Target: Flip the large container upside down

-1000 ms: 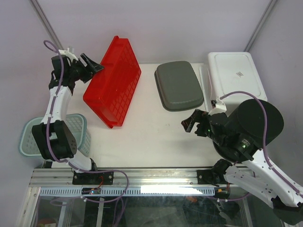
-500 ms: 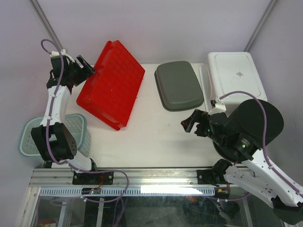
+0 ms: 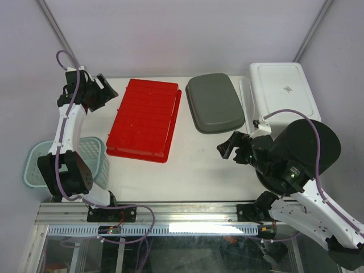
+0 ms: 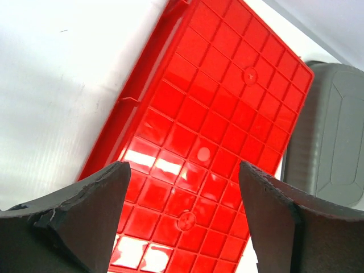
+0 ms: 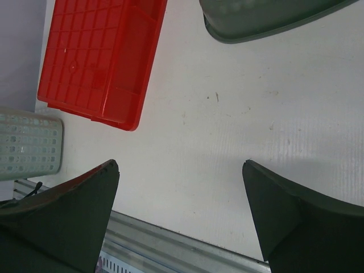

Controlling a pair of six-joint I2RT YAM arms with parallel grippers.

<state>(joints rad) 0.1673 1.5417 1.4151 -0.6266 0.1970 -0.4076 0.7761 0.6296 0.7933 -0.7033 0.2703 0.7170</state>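
Nearest, the pale green basket [image 3: 31, 168] sits on the left end of the counter [image 3: 193, 168], beside the left arm's base. On the near right, the right pincer [image 3: 227, 149] hangs above bare counter with its fingers spread wide and nothing between them. Its wrist view shows only white surface beneath, with the red container off to its left.

The red container [image 3: 145, 119] lies in the left half of the counter with its ribbed underside facing up and its rim down on the surface. Its long sides run near to far, tilted slightly. Nothing rests on it or leans against it. Just to its right, with a narrow gap between them, lies a grey tub [image 3: 214, 102], also bottom up, towards the far edge.

Beyond the container's far-left corner, the left pincer [image 3: 105, 91] is wide open and empty. It points towards the container and appears clear of it. Its wrist view looks along the gridded red base to the grey tub behind.

At the far right stands a white lidded box [image 3: 282, 88], close beside the grey tub.
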